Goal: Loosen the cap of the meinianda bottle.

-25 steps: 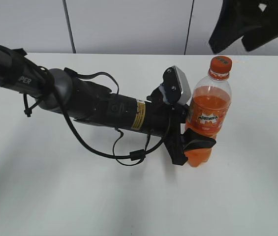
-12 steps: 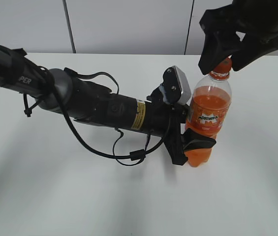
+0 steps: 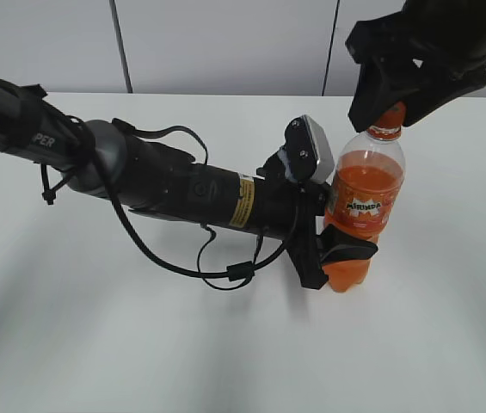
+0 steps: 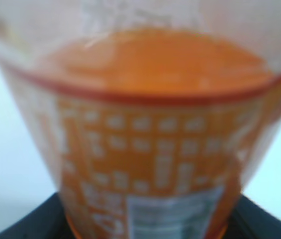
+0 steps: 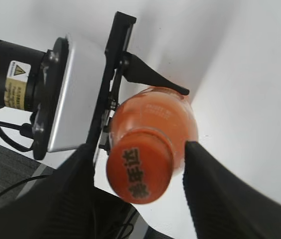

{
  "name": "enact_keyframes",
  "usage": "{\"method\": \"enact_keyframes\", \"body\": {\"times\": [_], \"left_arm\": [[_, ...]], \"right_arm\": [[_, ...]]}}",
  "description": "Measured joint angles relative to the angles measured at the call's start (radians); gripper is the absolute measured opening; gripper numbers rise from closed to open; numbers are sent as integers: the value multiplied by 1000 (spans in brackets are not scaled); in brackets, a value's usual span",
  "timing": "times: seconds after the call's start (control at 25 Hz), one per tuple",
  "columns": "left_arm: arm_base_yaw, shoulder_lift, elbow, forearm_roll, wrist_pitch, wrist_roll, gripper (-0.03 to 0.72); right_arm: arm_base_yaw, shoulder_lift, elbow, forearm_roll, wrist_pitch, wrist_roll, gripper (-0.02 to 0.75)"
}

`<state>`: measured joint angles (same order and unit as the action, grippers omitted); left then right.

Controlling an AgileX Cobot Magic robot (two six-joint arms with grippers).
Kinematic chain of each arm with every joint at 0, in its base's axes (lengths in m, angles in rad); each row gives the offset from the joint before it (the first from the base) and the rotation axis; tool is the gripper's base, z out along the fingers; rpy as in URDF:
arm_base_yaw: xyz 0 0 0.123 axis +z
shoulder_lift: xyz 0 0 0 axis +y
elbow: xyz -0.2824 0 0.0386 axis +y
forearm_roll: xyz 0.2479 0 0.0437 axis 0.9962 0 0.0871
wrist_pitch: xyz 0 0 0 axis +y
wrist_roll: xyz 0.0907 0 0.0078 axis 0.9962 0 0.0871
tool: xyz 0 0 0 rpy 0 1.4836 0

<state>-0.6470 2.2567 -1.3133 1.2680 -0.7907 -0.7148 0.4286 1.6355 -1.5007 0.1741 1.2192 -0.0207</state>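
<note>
Meanwhile left gripper (image 3: 339,251) clamps the meinianda bottle (image 3: 361,202); right gripper (image 5: 139,172) — fingers wide — straddles the cap (image 5: 139,172).

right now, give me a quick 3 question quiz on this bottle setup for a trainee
1. True or false: the left gripper clamps the meinianda bottle around its lower body.
2. Are the right gripper fingers closed on the cap? A) yes, B) no, they straddle it with gaps.
3. Fill in: the bottle stands ____ on the table.

Key: 1 true. 2 B. 3 upright.
</note>
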Motion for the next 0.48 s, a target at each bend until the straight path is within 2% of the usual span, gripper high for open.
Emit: {"method": "enact_keyframes", "body": {"times": [0.08, 0.2, 0.48], "left_arm": [[0, 0, 0, 0, 0, 0, 387], [0, 0, 0, 4, -2, 0, 387], [0, 0, 0, 4, -2, 0, 387]], "right_arm": [[0, 1, 0, 13, -2, 0, 399], [0, 1, 0, 4, 0, -4, 287], [-1, 1, 0, 3, 2, -110, 279]]}}
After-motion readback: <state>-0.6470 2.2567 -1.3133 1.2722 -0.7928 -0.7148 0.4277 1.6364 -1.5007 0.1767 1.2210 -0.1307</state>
